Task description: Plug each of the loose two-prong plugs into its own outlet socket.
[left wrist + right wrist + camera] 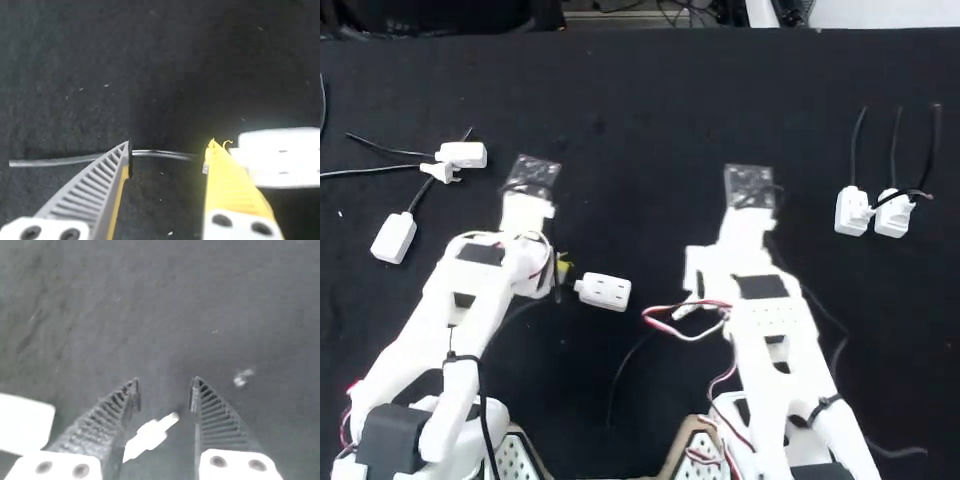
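Note:
A white outlet block [603, 291] lies at the table's middle, with sockets on its top face. My left gripper [558, 272] sits just left of it, open. In the left wrist view the left gripper [169, 145] straddles a thin black cable [160, 154], and the outlet block [280, 156] lies beside the yellow finger [225, 180]. My right gripper [165, 381] is open over bare cloth, with a small white connector [150, 434] near its base. A loose two-prong plug [440, 172] lies at the far left.
A white adapter [460, 154] and a white block [393, 237] on black cables lie at the left. Two white plug bodies [852, 210] [895, 213] with cables sit at the right. Red and white wires [685, 312] hang from the right arm.

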`<move>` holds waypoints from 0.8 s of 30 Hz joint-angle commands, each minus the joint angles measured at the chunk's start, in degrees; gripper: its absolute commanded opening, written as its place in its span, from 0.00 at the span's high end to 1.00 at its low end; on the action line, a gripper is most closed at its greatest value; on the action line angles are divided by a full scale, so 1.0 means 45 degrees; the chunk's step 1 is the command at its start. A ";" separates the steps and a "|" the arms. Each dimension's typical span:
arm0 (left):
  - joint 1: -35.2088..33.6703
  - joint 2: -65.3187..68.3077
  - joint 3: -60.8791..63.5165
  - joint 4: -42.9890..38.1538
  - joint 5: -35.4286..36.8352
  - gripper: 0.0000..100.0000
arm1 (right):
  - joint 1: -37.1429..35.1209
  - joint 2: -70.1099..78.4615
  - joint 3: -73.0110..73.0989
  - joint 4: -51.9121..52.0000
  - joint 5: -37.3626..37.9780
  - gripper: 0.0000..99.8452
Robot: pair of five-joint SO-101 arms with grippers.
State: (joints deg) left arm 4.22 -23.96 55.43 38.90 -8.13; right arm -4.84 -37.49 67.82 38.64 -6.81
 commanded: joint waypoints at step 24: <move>-0.0791 -0.0039 0.1319 -0.2364 0.2891 0.76 | -0.1993 0.0361 -0.4737 0.6603 -0.2051 0.84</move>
State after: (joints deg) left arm 0.62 -23.96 61.58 28.97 4.26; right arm -10.11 -37.32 49.45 63.25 -15.34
